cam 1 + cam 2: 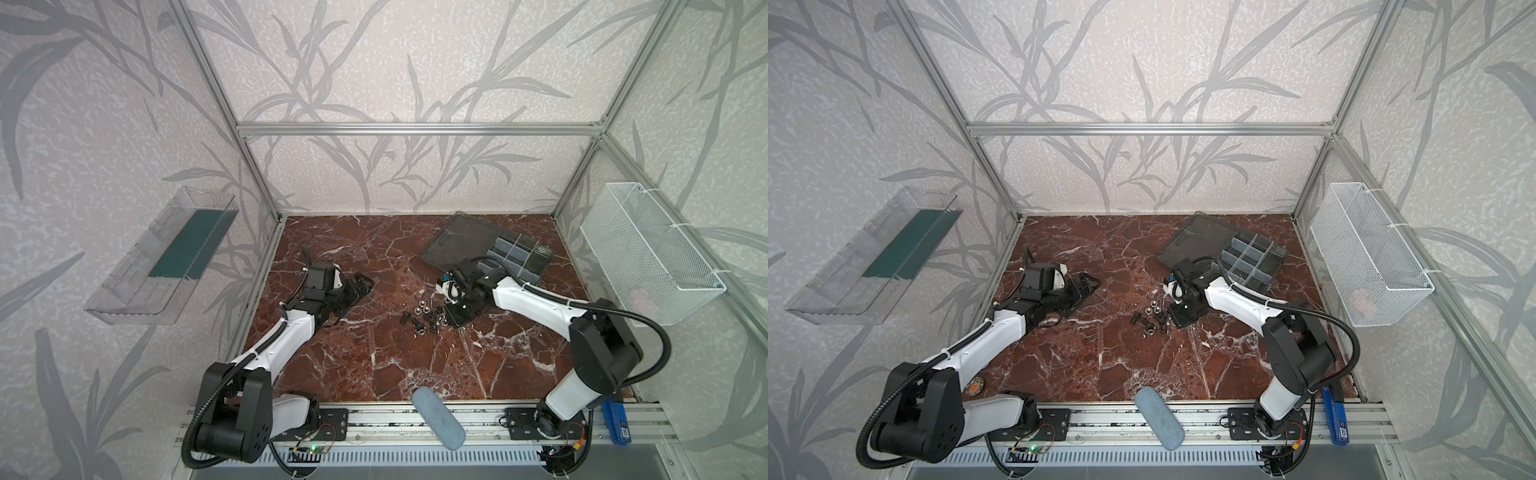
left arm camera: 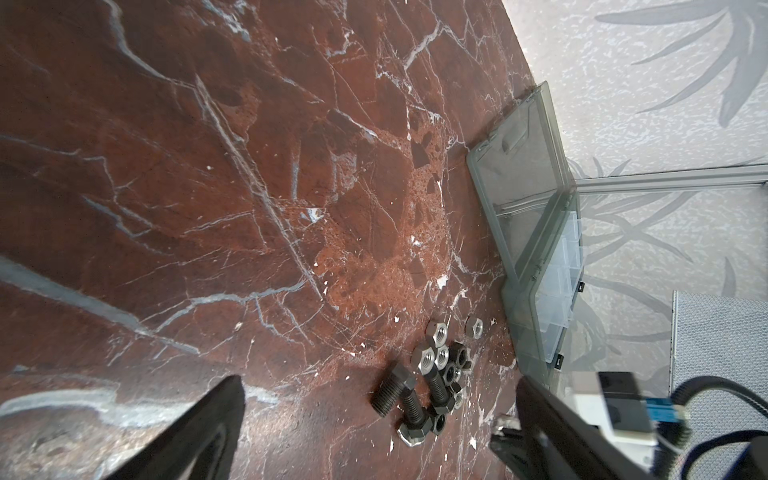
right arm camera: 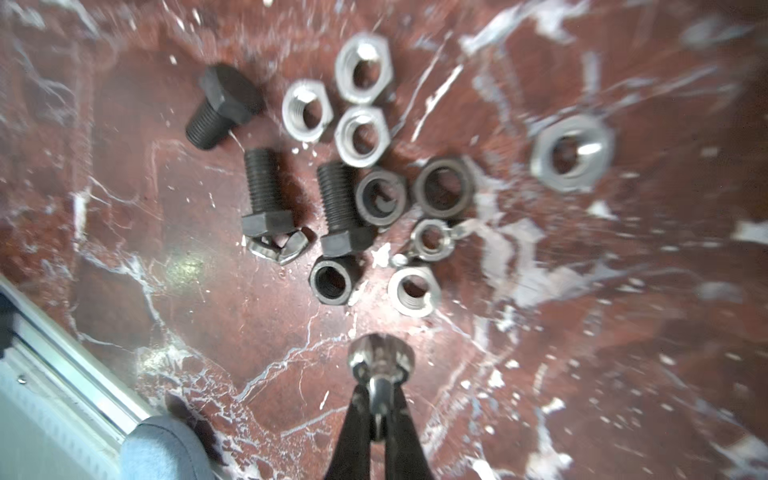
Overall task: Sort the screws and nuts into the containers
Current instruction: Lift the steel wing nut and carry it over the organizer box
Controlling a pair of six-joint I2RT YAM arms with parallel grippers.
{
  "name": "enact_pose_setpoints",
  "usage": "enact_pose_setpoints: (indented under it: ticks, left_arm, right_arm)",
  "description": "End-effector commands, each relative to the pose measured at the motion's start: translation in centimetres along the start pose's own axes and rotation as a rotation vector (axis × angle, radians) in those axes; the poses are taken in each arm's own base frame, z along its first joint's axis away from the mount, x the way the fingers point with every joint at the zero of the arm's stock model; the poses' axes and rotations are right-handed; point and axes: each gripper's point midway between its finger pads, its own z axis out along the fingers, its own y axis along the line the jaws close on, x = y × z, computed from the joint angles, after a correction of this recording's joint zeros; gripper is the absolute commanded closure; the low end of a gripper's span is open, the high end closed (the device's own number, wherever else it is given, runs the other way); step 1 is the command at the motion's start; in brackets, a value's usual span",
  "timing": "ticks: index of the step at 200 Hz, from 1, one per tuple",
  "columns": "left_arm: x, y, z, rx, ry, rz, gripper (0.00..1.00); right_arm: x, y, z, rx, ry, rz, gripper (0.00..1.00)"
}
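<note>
Black hex-head screws (image 3: 266, 195) and silver nuts (image 3: 361, 135) lie mixed in one small pile (image 1: 428, 318) mid-table, seen in both top views (image 1: 1152, 318). My right gripper (image 3: 381, 374) is low at the pile's right edge (image 1: 448, 319), shut on a small shiny silver nut (image 3: 381, 357). The containers are compartments of a dark grey organizer box (image 1: 517, 259) at the back right, its lid (image 1: 461, 241) lying open flat. My left gripper (image 1: 357, 286) rests open left of the pile, nothing between its fingers (image 2: 208, 428).
A blue-grey oblong pad (image 1: 438, 417) lies over the table's front edge. A white mesh basket (image 1: 648, 253) hangs on the right wall and a clear tray (image 1: 162, 253) on the left wall. One silver nut (image 3: 571, 153) sits apart from the pile.
</note>
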Motion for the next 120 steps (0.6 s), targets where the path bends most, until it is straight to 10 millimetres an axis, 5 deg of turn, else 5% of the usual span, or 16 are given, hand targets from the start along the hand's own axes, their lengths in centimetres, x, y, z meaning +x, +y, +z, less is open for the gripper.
enact_pose_setpoints:
  ticks: [1, 58, 120]
  left_arm:
    - [0.1, -0.3, 0.0, 0.01, 0.006, 0.01, 0.0]
    - [0.1, -0.5, -0.2, 0.022, 0.001, 0.006, 0.01]
    - [0.1, -0.9, -0.5, 0.033, -0.003, 0.01, 0.0]
  right_arm:
    - [-0.8, -2.6, -3.2, 0.027, -0.053, 0.04, 1.0]
    - [-3.2, -13.5, -8.7, 0.159, -0.182, 0.367, 1.0]
    - [-5.0, -20.8, -10.2, 0.408, -0.222, 0.495, 1.0]
